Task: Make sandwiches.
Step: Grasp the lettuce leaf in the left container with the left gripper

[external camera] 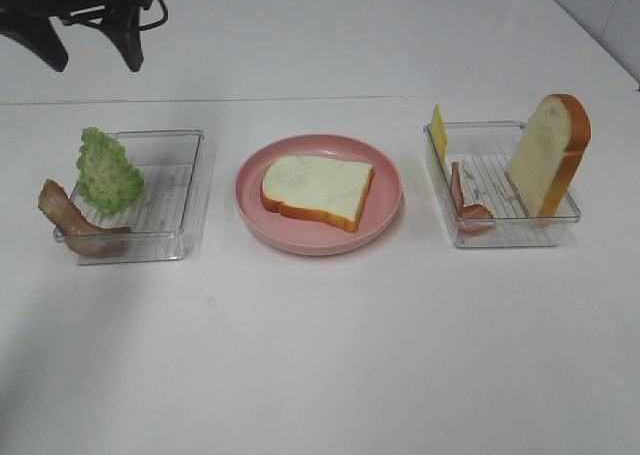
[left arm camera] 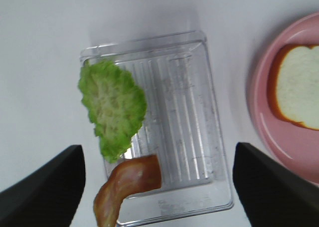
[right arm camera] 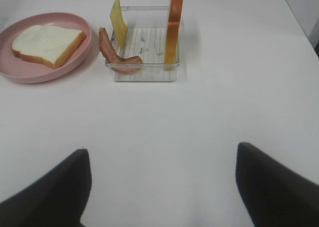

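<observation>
bright, even light; faint soft shadows; white table (external camera: 320, 375) washed out; left wrist view slightly blurred.

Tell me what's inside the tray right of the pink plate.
A yellow cheese slice, a bacon strip and a standing bread slice. The tray corner behind the bread is hidden.

White matte surface (external camera: 320, 355) fills nearly the whole field. A faint straight seam (external camera: 300, 99) runs across its far part, side to side. The far right edge cuts diagonally; beyond it lies a pale tiled area (external camera: 612, 10), wall or floor not clear. Light is even and diffuse, shadows soft and short. Slight grey shading toward the near left corner.
</observation>
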